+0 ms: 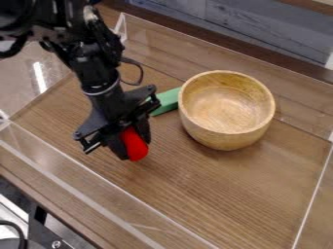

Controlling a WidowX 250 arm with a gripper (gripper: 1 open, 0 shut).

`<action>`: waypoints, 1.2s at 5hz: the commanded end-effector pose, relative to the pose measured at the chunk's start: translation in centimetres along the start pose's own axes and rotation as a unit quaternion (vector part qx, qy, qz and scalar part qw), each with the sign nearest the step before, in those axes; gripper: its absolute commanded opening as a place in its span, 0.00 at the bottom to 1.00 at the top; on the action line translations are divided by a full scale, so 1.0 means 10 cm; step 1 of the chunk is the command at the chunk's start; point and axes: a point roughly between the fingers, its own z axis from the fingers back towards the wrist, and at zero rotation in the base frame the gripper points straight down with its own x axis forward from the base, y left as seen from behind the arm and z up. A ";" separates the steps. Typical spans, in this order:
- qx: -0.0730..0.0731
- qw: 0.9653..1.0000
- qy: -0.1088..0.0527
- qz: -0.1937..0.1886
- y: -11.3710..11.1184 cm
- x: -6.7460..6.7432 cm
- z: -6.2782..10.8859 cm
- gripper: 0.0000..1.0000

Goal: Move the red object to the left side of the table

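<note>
I've got the gripper [121,139] fingers pinching the red toy fruit [132,145] low over the table [235,195], left of the wooden bowl [228,109]; release left

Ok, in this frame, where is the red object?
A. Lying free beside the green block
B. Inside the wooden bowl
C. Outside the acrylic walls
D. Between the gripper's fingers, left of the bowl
D: the red object sits clamped in the gripper, well to the left of the wooden bowl, which holds nothing.
</note>
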 end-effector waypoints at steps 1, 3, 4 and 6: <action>-0.010 1.000 -0.005 -0.029 -0.13 0.04 -0.03 0.00; -0.012 0.998 0.003 -0.064 -0.26 0.13 -0.10 0.00; -0.014 0.997 0.006 -0.074 -0.30 0.20 -0.08 0.00; -0.021 0.999 -0.002 -0.040 -0.21 0.40 0.28 0.00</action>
